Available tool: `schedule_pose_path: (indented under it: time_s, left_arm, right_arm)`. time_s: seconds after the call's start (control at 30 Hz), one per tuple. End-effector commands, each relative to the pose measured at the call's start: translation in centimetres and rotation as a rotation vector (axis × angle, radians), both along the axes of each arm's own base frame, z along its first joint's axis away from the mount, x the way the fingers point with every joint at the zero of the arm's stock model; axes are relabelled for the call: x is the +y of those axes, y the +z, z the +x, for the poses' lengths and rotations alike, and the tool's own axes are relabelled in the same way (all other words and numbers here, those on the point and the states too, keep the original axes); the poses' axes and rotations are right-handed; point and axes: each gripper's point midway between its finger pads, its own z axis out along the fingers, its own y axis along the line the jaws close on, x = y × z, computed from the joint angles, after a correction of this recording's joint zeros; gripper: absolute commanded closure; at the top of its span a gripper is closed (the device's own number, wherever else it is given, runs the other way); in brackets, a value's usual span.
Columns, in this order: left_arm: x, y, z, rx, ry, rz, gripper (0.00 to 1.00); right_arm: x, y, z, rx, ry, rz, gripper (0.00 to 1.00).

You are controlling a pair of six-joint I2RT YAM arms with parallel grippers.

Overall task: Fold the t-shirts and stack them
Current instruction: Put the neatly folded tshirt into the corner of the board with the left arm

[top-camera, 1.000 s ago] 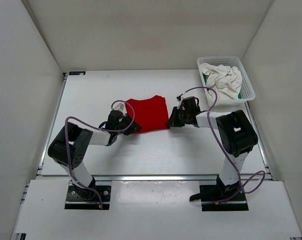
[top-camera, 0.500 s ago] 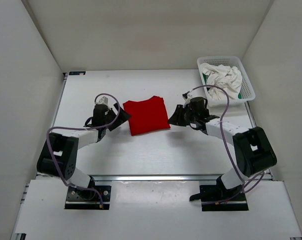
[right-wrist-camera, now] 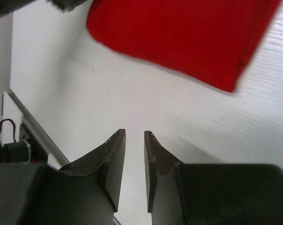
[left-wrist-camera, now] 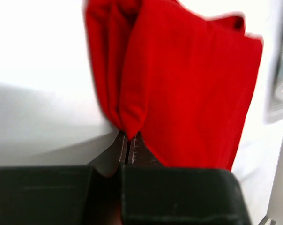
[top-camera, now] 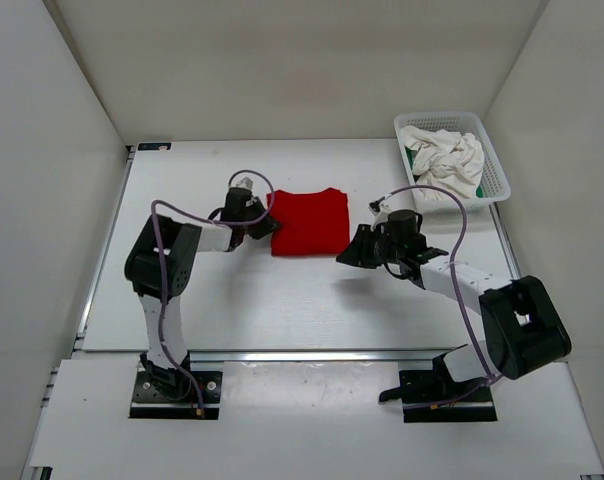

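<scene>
- Red t-shirt (top-camera: 309, 222) lay folded flat on the worktop (top-camera: 282, 290), centre of the overhead frame.
- Left gripper (top-camera: 268, 228) was closed tight, tips against the shirt's left folded edge; cloth was pinched.
- Right gripper (top-camera: 346, 254) was narrowly parted and empty, just off the shirt's lower-right corner, not touching.
- White t-shirt (top-camera: 444, 155) sat bunched in the basket (top-camera: 497, 172), upper right.

Desk (top-camera: 182, 190) lies bare left of, beyond and in front of the red t-shirt (top-camera: 307, 222). Left end effector (top-camera: 265, 228), closed, blocks the shirt's left edge. Right end effector (top-camera: 350, 250), jaws narrowly parted, stands just off its near right corner. Basket (top-camera: 460, 207) fills the far right corner, with a bare lane between it and the shirt. Walls (top-camera: 52, 150) enclose three sides.
</scene>
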Motion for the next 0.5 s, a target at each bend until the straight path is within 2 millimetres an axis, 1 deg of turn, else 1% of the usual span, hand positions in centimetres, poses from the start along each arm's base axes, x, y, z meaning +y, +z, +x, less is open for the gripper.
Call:
schedule_pose_path:
  time_s: [0.0,0.03,0.07,0.1,0.13,0.17,0.2,0.23,0.27,0.3,0.33,0.37,0.4,0.43,0.47]
  left_arm:
    - [-2.6,1.0,3.0,-0.005,-0.021,0.003,1.00]
    - [-2.1,0.5,3.9,0.009,-0.006,0.005,1.00]
    - [-1.5,1.2,5.6,-0.004,0.012,-0.007,1.00]
    - [-0.1,2.4,7.7,-0.029,0.052,-0.017,1.00]
    - [0.6,2.7,8.4,-0.031,0.068,-0.024,1.00]
    - [3.1,4.0,10.3,-0.053,0.119,-0.032,1.00]
    - [5.8,4.9,11.7,-0.066,0.167,-0.034,1.00]
    - [7.8,5.3,12.4,-0.064,0.199,-0.033,1.00]
    - [11.4,6.2,13.4,-0.077,0.270,-0.045,1.00]
    - [14.7,6.9,13.6,-0.099,0.329,-0.056,1.00]
    - [19.8,6.4,13.4,-0.094,0.430,-0.069,1.00]
    - [21.7,7.3,13.4,-0.112,0.478,-0.077,1.00]
    - [24.8,7.3,12.9,-0.117,0.543,-0.086,1.00]
    - [27.3,6.6,12.2,-0.103,0.589,-0.081,1.00]
    - [28.5,6.5,12.0,-0.100,0.615,-0.081,1.00]
  right_arm:
    - [-0.1,1.7,0.2,-0.052,0.017,0.064,0.79]
    - [-0.3,1.6,-0.2,-0.045,0.018,0.075,0.79]
    - [-0.4,1.6,-0.5,-0.040,0.020,0.080,0.80]
    - [-0.9,1.5,-0.6,-0.038,0.016,0.075,0.80]
    - [-1.1,1.4,-0.6,-0.034,0.006,0.076,0.80]
    - [-1.3,1.2,-0.8,-0.035,0.010,0.067,0.80]
    - [-1.5,1.2,-0.8,-0.033,0.006,0.069,0.81]
    - [-1.4,1.2,-0.8,-0.034,0.011,0.070,0.81]
    - [-1.4,1.2,-0.8,-0.035,0.011,0.074,0.81]
    - [-1.2,1.2,-0.9,-0.032,0.024,0.078,0.81]
    - [-1.0,1.0,-1.1,-0.021,0.031,0.084,0.81]
    - [-0.5,1.6,-1.0,-0.029,0.050,0.099,0.81]
    - [-0.1,1.7,-1.2,-0.026,0.066,0.106,0.81]
    - [0.1,1.6,-1.3,-0.026,0.077,0.107,0.81]
    - [0.4,1.7,-1.3,-0.024,0.086,0.111,0.82]
